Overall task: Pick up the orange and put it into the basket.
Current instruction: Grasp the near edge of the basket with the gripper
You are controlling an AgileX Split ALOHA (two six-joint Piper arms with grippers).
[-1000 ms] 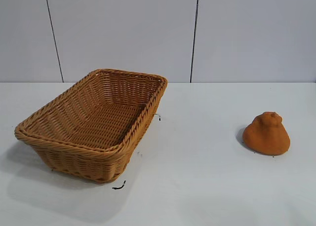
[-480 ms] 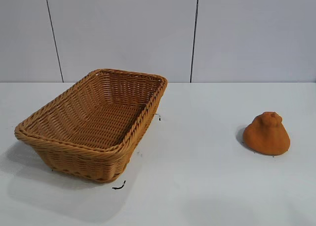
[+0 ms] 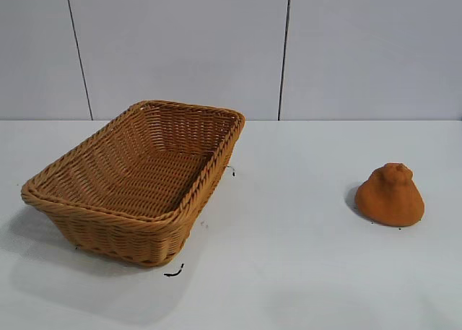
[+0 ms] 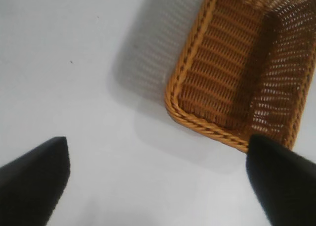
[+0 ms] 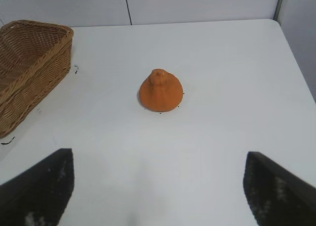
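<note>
Item one: the orange (image 3: 390, 195), a matte dull-orange lump with a wide round base and knobbly top, standing upright on the white counter (image 3: 289, 258) at the right, well apart from the basket; untouched.

Item two: the basket (image 3: 184, 200), a large rectangular tan-brown woven wicker piece with flared sides and braided rim, at the left; nothing inside.

Item three: the right gripper (image 5: 158, 186), above the near counter facing the orange; its jaws spread wide, holding nothing.

Item four: the left gripper (image 4: 158, 181), above the counter beside one end of the basket; its jaws likewise wide apart and bare.

Step in hand, as we judge it: the reach; we would centre the right jaws over the lump and close low on the broad base, since the tapered top may slip.

Room: bare counter all round the orange; the counter's right edge lies beyond it; the carry leftward is unobstructed; we would clear the raised rim.
</note>
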